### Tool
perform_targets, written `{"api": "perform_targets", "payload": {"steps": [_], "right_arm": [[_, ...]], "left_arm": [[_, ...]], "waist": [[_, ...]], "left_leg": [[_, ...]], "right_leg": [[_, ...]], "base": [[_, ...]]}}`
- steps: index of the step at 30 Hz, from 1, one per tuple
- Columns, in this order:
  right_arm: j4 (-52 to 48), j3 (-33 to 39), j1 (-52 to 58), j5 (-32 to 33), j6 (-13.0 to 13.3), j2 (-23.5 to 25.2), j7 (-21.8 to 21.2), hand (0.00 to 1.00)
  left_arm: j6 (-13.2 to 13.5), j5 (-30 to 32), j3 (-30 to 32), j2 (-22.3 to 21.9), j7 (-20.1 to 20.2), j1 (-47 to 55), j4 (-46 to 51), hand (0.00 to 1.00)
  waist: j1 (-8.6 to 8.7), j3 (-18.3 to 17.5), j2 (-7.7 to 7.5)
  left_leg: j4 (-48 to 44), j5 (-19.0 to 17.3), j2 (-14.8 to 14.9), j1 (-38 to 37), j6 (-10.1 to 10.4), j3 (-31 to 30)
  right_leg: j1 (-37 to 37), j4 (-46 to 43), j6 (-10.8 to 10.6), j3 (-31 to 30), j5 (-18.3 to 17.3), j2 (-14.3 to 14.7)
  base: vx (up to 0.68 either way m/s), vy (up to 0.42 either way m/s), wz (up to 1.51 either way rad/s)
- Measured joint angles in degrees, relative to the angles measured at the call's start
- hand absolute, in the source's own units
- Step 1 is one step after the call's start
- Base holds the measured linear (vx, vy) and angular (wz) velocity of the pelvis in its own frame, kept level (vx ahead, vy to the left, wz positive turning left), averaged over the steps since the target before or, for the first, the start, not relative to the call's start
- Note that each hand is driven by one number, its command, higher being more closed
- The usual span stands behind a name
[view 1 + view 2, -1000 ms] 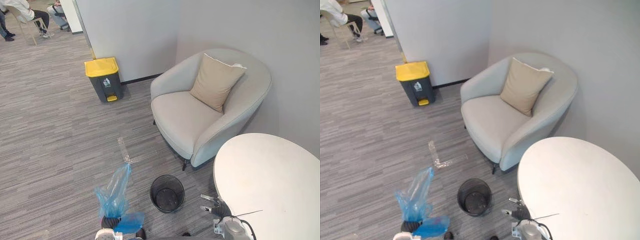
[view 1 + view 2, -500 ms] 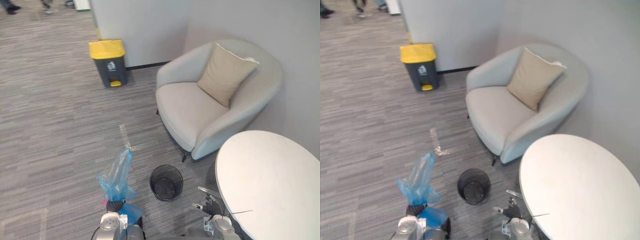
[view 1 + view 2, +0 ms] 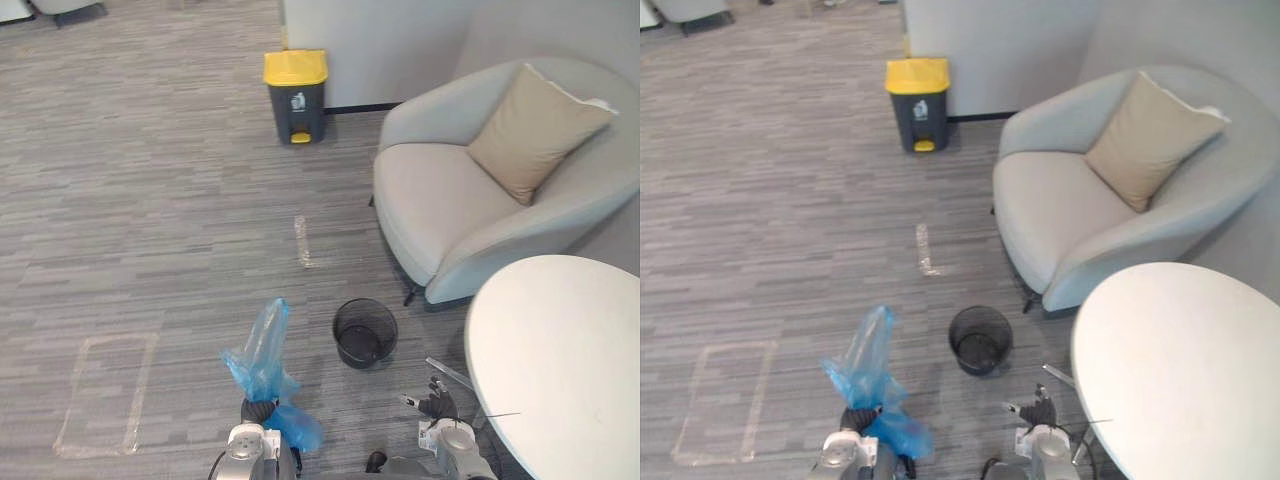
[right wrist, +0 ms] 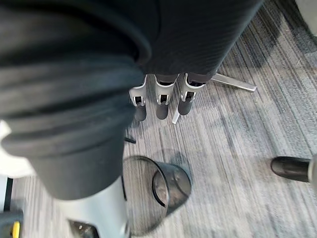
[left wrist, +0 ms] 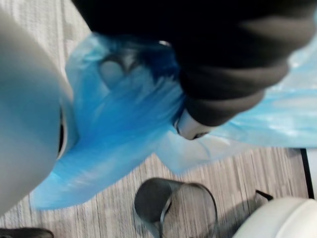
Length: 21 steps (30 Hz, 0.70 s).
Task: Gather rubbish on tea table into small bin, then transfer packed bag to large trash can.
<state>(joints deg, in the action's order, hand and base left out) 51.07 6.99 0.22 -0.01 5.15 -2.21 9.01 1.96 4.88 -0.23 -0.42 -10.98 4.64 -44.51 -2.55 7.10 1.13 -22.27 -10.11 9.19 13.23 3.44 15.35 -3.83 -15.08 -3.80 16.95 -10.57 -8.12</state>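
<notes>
Grey carpet [image 3: 150,220] is spreading round the armchair [image 3: 450,200] and white table [image 3: 570,350], yellow-lidded trash can [image 3: 295,95] sitting far off by the wall [image 3: 380,40]. You're holding the blue bag [image 3: 262,345] upright near the mesh bin [image 3: 364,333], long axis vertical, loose end pointing up. Your left hand [image 3: 258,412] is clenching its middle; right hand [image 4: 162,101] is hanging straight-fingered, empty.

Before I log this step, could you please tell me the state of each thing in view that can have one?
Left hand: shut on the bag.
Bag: out of the bin, crumpled in that hand.
Right hand: open, holding nothing.
Bin: upright on the floor, no bag in it.
Trash can: lid shut.
Table: top bare.
</notes>
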Motion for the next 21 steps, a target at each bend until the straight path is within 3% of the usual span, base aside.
{"api": "perform_targets", "payload": {"steps": [2, 4, 8, 13, 15, 16, 18, 21], "right_arm": [[0.3, 0.1, 0.2, 0.0, -0.2, 1.5, -0.1, 0.0], [0.6, 0.1, 0.0, 0.0, -0.1, 1.5, 0.0, 0.0], [4.6, -0.4, -1.9, 0.0, -0.2, 1.6, 0.0, 0.0], [4.9, 0.0, -2.2, -0.1, -0.5, 1.4, 0.0, 0.0], [4.8, 1.0, -2.1, -0.1, -0.5, 1.4, 0.0, 0.0], [4.8, 1.4, -2.0, -0.1, -0.5, 1.3, 0.0, 0.0], [4.8, 1.4, -1.4, -0.1, -0.6, 1.8, -0.1, 0.0], [4.9, 1.4, -1.3, 0.0, -0.6, 2.0, -0.1, 0.0]], "left_arm": [[-0.1, 0.2, -2.5, 2.3, 0.0, -0.3, -1.1, 1.0], [-0.1, 0.3, -4.3, 3.7, 0.0, -0.7, -1.3, 1.0], [-0.1, 0.6, -4.9, 5.4, -0.1, -0.6, -2.0, 1.0], [-0.1, 0.6, -4.1, 5.4, 0.0, 0.5, -2.6, 1.0], [-0.2, 0.6, -4.1, 5.7, -0.1, 0.6, -2.7, 1.0], [-0.2, 0.6, -3.8, 5.5, -0.1, 0.4, -2.7, 1.0], [-0.2, 0.5, -2.9, 5.5, -0.1, 0.4, -2.0, 1.0], [-0.2, 0.0, -2.4, 6.2, -0.1, 0.1, -2.0, 1.0]], "waist": [[0.51, -0.6, -1.71], [0.73, -0.9, -2.24], [0.65, -0.8, -1.79], [0.81, -0.4, -2.5], [1.89, 0.0, -2.93], [2.11, 0.5, -2.4], [2.66, 1.1, -1.66], [2.49, 1.8, -2.01]], "left_leg": [[7.2, 3.4, -4.1, -2.0, -0.9, -0.3], [11.0, 5.3, -6.5, -3.3, -2.1, -1.3], [10.4, 4.8, -8.2, -3.2, -2.9, -1.8], [2.5, -0.4, -10.1, -0.2, -5.4, -2.4], [0.6, -2.4, -11.4, -0.2, -6.4, -4.8], [0.6, -2.8, -11.7, -0.7, -7.0, -6.3], [0.6, -3.8, -11.1, -2.5, -7.4, -8.6], [2.3, -5.2, -11.1, -5.8, -7.2, -10.3]], "right_leg": [[0.3, 2.9, -0.8, -0.3, 1.1, -2.0], [1.8, 5.5, -0.9, -0.5, 2.5, -2.9], [2.3, 6.3, -2.1, -1.9, 2.9, -3.6], [0.7, -0.8, -3.7, -1.9, -2.2, -6.4], [0.2, -6.9, -1.0, -2.6, -2.8, -7.6], [-2.9, -14.8, 1.6, -4.3, -1.1, -8.0], [-7.6, -21.6, 0.3, -8.5, -3.5, -4.8], [-12.8, -18.6, -0.4, -7.7, -4.2, 0.4]], "base": [[-0.07, 0.172, 0.39], [-0.06, 0.143, 0.42], [-0.06, 0.112, 0.14], [0.03, 0.08, 0.19], [0.15, 0.069, 0.46], [0.19, 0.096, 0.6], [0.18, 0.053, 0.53], [0.25, -0.029, 0.29]]}}
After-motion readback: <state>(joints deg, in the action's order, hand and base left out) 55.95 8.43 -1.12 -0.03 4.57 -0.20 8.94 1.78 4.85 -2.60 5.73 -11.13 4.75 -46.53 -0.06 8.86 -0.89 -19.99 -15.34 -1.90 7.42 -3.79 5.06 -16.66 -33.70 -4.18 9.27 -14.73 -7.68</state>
